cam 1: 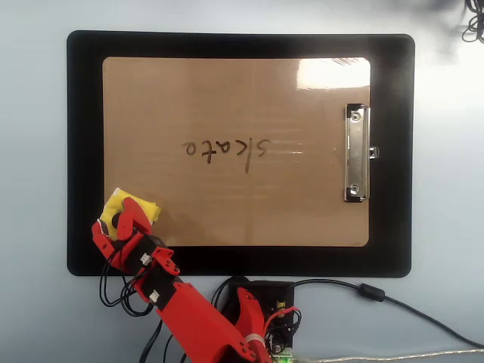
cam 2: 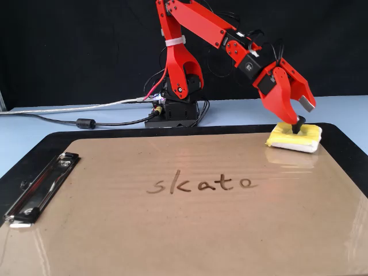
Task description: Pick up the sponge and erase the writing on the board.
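Observation:
The yellow sponge [cam 1: 118, 200] lies on the near-left corner of the tan board [cam 1: 242, 98] in the overhead view, at the far right of the board [cam 2: 172, 230] in the fixed view. My red gripper [cam 2: 303, 114] hangs over the sponge [cam 2: 286, 138] with its jaws spread. One fingertip reaches down at the black knob [cam 2: 298, 126]; the other jaw stands apart above it. From above, the gripper [cam 1: 119, 219] covers part of the sponge. The dark writing [cam 1: 227, 149] "skato" runs across the board's middle [cam 2: 200, 184], about one sponge-width from the sponge.
The board lies on a larger black mat [cam 1: 83, 151] on a pale blue table. A silver clip [cam 1: 356, 153] sits at the board's right end in the overhead view, left [cam 2: 40, 187] in the fixed view. The arm's base [cam 2: 175, 109] and cables [cam 2: 86, 122] are behind the mat.

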`<state>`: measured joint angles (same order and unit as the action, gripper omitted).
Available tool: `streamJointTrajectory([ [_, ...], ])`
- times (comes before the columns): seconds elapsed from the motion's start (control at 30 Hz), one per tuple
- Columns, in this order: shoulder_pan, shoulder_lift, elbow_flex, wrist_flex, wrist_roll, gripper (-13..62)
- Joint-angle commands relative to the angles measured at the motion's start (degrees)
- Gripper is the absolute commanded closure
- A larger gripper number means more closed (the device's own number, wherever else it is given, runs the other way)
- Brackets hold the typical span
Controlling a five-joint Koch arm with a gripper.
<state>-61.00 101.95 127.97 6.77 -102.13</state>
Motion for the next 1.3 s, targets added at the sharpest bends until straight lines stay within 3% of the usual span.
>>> streamJointTrajectory([
  [0.0, -0.4, -0.2, 1.6, -11.0, 1.7, 16.9],
  [0.77, 0.4, -12.2, 4.5, -23.2, 14.9, 19.5],
  [1.27, 0.0, -6.3, 12.5, -20.4, 14.9, 19.2],
])
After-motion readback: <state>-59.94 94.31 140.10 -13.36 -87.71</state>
